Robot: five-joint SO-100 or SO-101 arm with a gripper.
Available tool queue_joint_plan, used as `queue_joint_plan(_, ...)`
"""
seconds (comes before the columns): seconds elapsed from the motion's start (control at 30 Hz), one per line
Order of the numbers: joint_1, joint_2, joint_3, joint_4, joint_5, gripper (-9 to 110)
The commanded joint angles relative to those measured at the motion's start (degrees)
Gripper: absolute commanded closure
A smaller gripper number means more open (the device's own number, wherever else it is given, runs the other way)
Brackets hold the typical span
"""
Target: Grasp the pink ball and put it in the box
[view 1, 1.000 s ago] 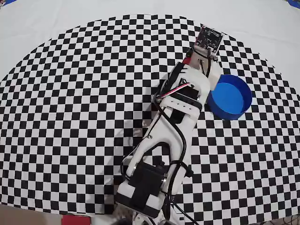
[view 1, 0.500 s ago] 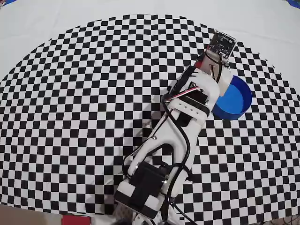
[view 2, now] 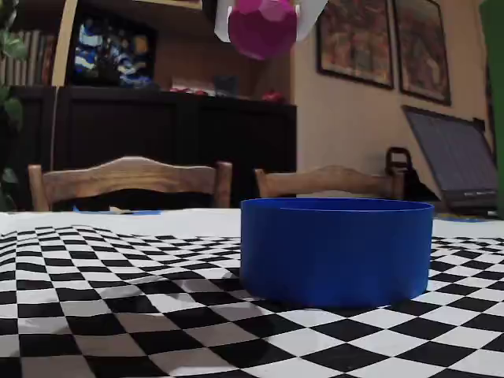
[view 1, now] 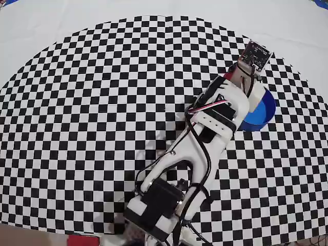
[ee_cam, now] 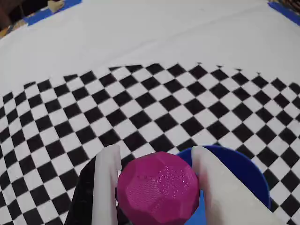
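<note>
- One pink ball (ee_cam: pixel 158 191) sits clamped between the two white fingers (ee_cam: pixel 107 185) of the gripper (ee_cam: pixel 154 187); the jaws are parted only by the ball's own width, and each finger presses against one side of it.
- Its surface is faceted and slightly glittery in the wrist view.
- From the fixed view the pink ball (view 2: pixel 262 27) hangs high in the air, well above the box (view 2: pixel 337 249) and over its left part, near the top edge of the picture, with the gripper (view 2: pixel 264 24) around it.
- In the wrist view, the box (ee_cam: pixel 243 173) lies just behind and to the right of the ball, its blue wall partly hidden by the right finger.
- Seen from overhead, the ball itself is hidden under the arm (view 1: pixel 197 151), whose wrist covers the left part of the box (view 1: pixel 261 115); only the right side of the blue wall shows.
- Beneath the box lies the checkered cloth (view 1: pixel 92 118), black and white, which ends in a curve just beyond the box.
- Beyond the box in the fixed view stand two wooden chairs (view 2: pixel 130 181), a dark cabinet (view 2: pixel 173 134) and an open laptop (view 2: pixel 457 169) at the right.
</note>
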Motion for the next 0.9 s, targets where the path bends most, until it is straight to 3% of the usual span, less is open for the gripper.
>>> queue_joint_plan(0.0, 1.4, 4.1, -0.4, 0.1, -0.4, 101)
queue_joint_plan(0.87, 5.1, -0.8, -1.1, -0.5, -0.4, 101)
